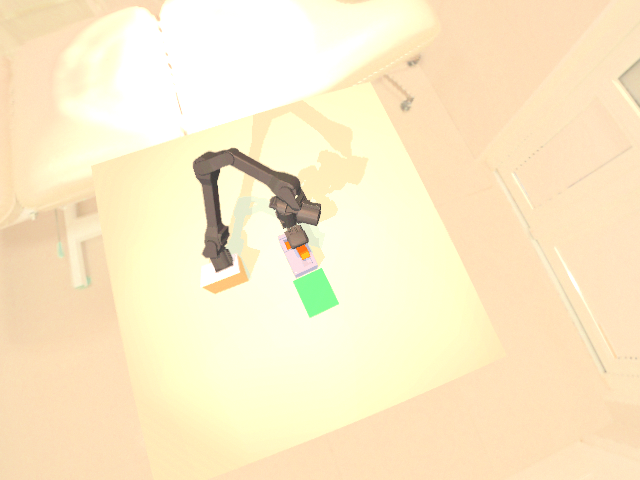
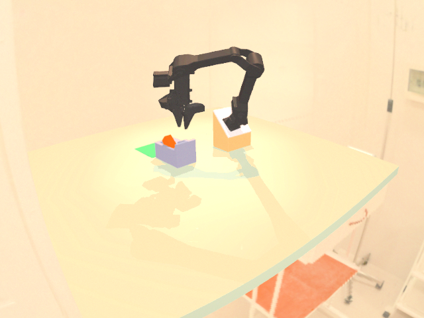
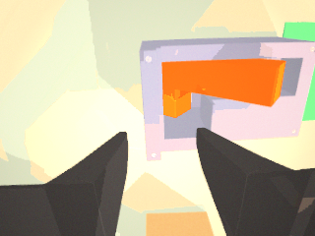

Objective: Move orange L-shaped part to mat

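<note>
The orange L-shaped part (image 1: 303, 251) (image 2: 168, 140) (image 3: 221, 79) is tipped in its pocket. Its long arm's end nearer the mat stands raised above the tray's top, and its L-shaped end sits low in the pocket. The grey tray (image 1: 298, 264) (image 2: 176, 154) (image 3: 256, 126) looks lilac. The flat green mat (image 1: 315, 292) (image 2: 147, 150) (image 3: 309, 105) lies just beyond the tray's end on the raised side. My gripper (image 2: 182, 128) (image 3: 161, 138) is partly open and empty, above the tray with its fingers pointing down. In the top view its fingertips are hidden under the hand.
The arm's base stands on an orange block with a white sloped top (image 1: 225, 282) (image 2: 236, 140), a short way beside the tray. The table's edge (image 2: 294, 257) is far from the tray. A padded bed (image 1: 232, 56) stands beyond one table side.
</note>
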You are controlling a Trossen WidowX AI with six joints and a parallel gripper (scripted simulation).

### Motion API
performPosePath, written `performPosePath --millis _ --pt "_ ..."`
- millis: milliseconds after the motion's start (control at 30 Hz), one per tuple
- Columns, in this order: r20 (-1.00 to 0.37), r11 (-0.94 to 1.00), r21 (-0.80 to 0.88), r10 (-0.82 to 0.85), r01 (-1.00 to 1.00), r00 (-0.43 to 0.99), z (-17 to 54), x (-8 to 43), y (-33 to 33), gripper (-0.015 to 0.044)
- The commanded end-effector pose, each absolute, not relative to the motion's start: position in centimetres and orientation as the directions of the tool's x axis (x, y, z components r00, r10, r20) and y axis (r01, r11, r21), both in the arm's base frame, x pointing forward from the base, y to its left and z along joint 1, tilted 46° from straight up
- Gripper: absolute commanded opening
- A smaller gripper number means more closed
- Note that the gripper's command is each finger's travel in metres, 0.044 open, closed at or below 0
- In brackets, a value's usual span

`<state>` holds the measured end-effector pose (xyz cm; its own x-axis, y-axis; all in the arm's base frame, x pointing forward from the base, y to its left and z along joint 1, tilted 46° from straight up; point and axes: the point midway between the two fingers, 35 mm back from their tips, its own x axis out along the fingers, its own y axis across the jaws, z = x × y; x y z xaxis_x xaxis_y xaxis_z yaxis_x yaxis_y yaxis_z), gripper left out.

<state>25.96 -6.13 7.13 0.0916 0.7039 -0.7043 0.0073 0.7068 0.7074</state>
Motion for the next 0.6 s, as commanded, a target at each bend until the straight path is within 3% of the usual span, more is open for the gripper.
performPosePath --millis 0,267,333,400,567 --pt "-0.705 0.707 0.707 0.703 0.011 0.093 7.1 26.0 -6.2 0.0180" --pt "-0.705 0.707 0.707 0.703 0.011 0.093 7.1 26.0 -6.2 0.0180" --pt "-0.705 0.703 0.709 0.703 0.061 0.093 7.0 26.1 -6.3 0.0232" --pt "-0.705 0.685 0.706 0.703 0.178 0.092 6.6 26.2 -6.8 0.0280" --pt "-0.707 0.517 0.591 0.702 0.620 0.089 5.2 26.6 -8.5 0.0280"
